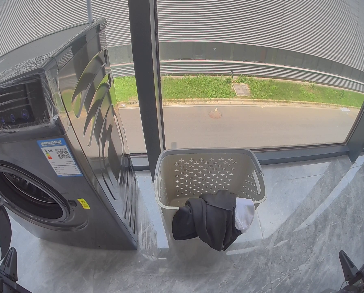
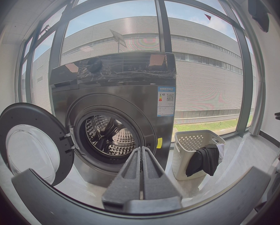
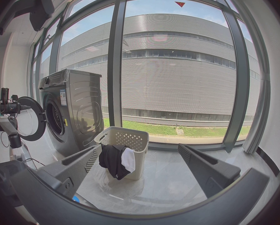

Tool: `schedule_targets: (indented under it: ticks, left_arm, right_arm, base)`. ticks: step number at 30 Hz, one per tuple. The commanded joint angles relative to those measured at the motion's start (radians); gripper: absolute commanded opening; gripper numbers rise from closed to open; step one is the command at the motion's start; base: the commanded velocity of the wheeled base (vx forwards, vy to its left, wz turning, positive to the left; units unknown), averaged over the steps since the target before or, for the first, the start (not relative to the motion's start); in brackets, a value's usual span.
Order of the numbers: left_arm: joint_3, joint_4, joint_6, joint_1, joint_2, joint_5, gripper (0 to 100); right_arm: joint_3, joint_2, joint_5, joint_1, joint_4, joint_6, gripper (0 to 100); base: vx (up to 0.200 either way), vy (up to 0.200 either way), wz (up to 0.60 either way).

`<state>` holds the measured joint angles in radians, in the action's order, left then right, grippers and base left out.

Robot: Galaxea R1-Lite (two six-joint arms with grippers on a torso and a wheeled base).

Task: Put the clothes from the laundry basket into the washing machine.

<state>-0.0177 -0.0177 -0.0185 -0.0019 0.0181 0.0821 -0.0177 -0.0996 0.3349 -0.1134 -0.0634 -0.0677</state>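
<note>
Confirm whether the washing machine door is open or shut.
Open. The door is swung aside on its hinge, leaving the drum of the washing machine exposed.

Dark clothes (image 1: 206, 221) over rim of basket (image 1: 208, 171)

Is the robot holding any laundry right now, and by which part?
Nothing is held. The left tool is shut on nothing, the right tool is open and empty, and the clothes hang over the laundry basket rim.

The washing machine (image 1: 80, 151) stands on my left, door (image 2: 33, 141) open. The basket (image 1: 206, 171) sits right of it, before the window (image 1: 251, 82), clothes (image 1: 208, 220) hanging over its near rim.
</note>
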Motion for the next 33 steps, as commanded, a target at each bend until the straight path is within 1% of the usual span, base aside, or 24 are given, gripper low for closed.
schedule_targets:
  ticks: [1,2,3,4,6,7,8,9,10,11,12,15,16,17,18,21,23,24,25,27,29,31,32,33]
  left_arm:
    - [0.005,-0.002,-0.006,0.000,-0.012,0.001,0]
    - [0.005,-0.004,-0.008,-0.001,-0.012,0.001,0]
    - [0.005,-0.004,-0.018,-0.001,-0.012,0.001,0]
    - [0.005,-0.004,-0.029,0.000,-0.012,0.001,0]
    - [0.005,-0.004,-0.040,0.000,-0.012,0.001,0]
    - [0.005,-0.004,-0.040,-0.001,-0.012,0.001,0]
    - [0.005,-0.005,-0.040,0.000,-0.012,0.001,0]
    - [0.005,-0.005,-0.040,0.000,-0.012,0.001,0]
    - [0.007,-0.005,-0.040,-0.001,-0.012,0.001,0]
    - [0.007,-0.005,-0.040,-0.001,-0.012,0.001,0]
    - [0.005,-0.005,-0.040,-0.001,-0.012,0.001,0]
    - [0.007,-0.005,-0.040,-0.001,-0.012,0.001,0]
    - [0.007,-0.005,-0.040,-0.001,-0.012,0.001,0]
    - [0.007,-0.005,-0.040,0.000,-0.012,0.001,0]
    - [0.007,-0.005,-0.041,0.000,-0.012,0.001,0]
    - [0.007,-0.005,-0.041,0.000,-0.012,0.001,0]
    - [0.007,-0.005,-0.041,-0.001,-0.012,0.001,0]
    - [0.005,-0.005,-0.041,0.000,-0.012,0.001,0]
    - [0.007,-0.005,-0.041,-0.001,-0.012,0.001,0]
    - [0.007,-0.005,-0.041,0.000,-0.012,0.001,0]
    - [0.007,-0.005,-0.041,0.000,-0.012,0.001,0]
    - [0.007,-0.005,-0.041,-0.001,-0.012,0.001,0]
    - [0.007,-0.005,-0.041,0.000,-0.012,0.001,0]
    - [0.007,-0.004,-0.043,0.000,-0.012,0.001,0]
  right_arm:
    - [0.018,-0.002,0.003,0.000,-0.003,-0.024,100]
    - [0.016,-0.002,0.004,0.000,-0.006,-0.031,100]
    - [-0.001,0.000,0.003,0.000,-0.018,-0.047,100]
    - [-0.039,-0.005,0.003,0.000,-0.029,-0.044,100]
    - [-0.134,-0.020,0.000,0.000,-0.027,-0.031,100]
    - [-0.235,-0.069,0.000,0.000,-0.021,-0.008,100]
    - [-0.295,-0.117,0.001,0.000,-0.013,0.008,100]
    - [-0.306,-0.124,0.001,0.000,-0.012,0.009,100]
    - [-0.429,-0.219,0.015,0.001,0.042,0.017,100]
    - [-0.473,-0.264,0.026,0.008,0.076,0.014,100]
    - [-0.504,-0.316,0.053,0.014,0.105,0.002,100]
    - [-0.515,-0.474,0.158,0.035,0.116,-0.058,100]
    - [-0.515,-0.474,0.158,0.035,0.116,-0.058,100]
    - [-0.521,-0.595,0.191,0.070,0.106,-0.090,100]
    - [-0.530,-0.663,0.191,0.100,0.097,-0.096,100]
    - [-0.556,-0.848,0.181,0.192,0.048,-0.093,100]
    - [-0.565,-0.959,0.177,0.225,0.020,-0.096,100]
    - [-0.565,-0.990,0.177,0.238,0.010,-0.100,100]
    - [-0.559,-1.072,0.179,0.287,-0.033,-0.098,100]
    - [-0.548,-1.143,0.177,0.327,-0.081,-0.096,100]
    - [-0.530,-1.232,0.176,0.344,-0.162,-0.090,100]
    - [-0.521,-1.295,0.176,0.345,-0.231,-0.086,100]
    - [-0.521,-1.355,0.173,0.344,-0.285,-0.086,100]
    - [-0.528,-1.401,0.165,0.340,-0.312,-0.086,100]
  base:
    - [0.000,0.000,0.00]
    - [0.000,0.000,0.00]
    - [0.000,0.000,0.00]
    - [0.000,0.000,0.00]
    - [0.000,0.000,0.00]
    - [0.000,0.000,0.00]
    - [0.000,0.000,0.00]
    - [0.000,0.000,0.00]
    - [0.000,0.000,0.00]
    - [0.000,0.000,0.00]
    - [0.000,0.000,0.00]
    - [0.000,0.000,0.00]
    - [0.000,0.000,0.00]
    - [0.000,0.000,0.00]
    - [0.000,0.000,0.00]
    - [0.000,0.000,0.00]
    - [0.000,0.000,0.00]
    - [0.000,0.000,0.00]
    - [0.000,0.000,0.00]
    - [0.000,0.000,0.00]
    - [0.000,0.000,0.00]
    - [0.000,0.000,0.00]
    - [0.000,0.000,0.00]
    - [0.000,0.000,0.00]
